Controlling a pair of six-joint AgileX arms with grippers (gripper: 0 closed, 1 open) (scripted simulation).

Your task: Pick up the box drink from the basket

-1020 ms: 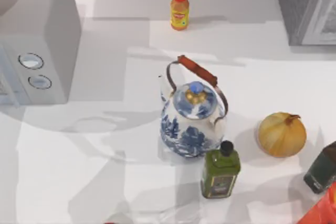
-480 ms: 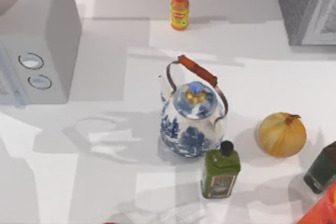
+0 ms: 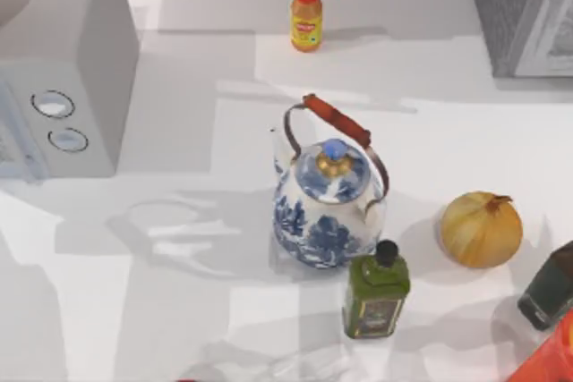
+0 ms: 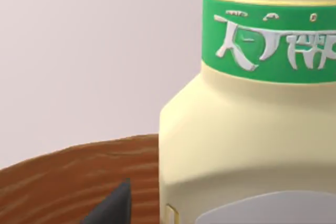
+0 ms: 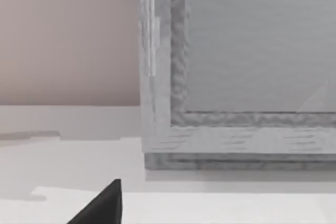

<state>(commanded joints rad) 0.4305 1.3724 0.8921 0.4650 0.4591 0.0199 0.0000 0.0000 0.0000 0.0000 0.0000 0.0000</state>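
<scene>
A: Where's the drink?
B: Right half of the left wrist frame, close before the left tool, above the basket.
A: Jaws?
B: Can't tell. Centre on the body, below the green band, then close squarely.

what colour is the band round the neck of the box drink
Green with white lettering, on the pale-yellow box drink; the left wrist view shows it best.

Each wrist view shows 1 dark, pointed fingertip, apparently matte black.
</scene>
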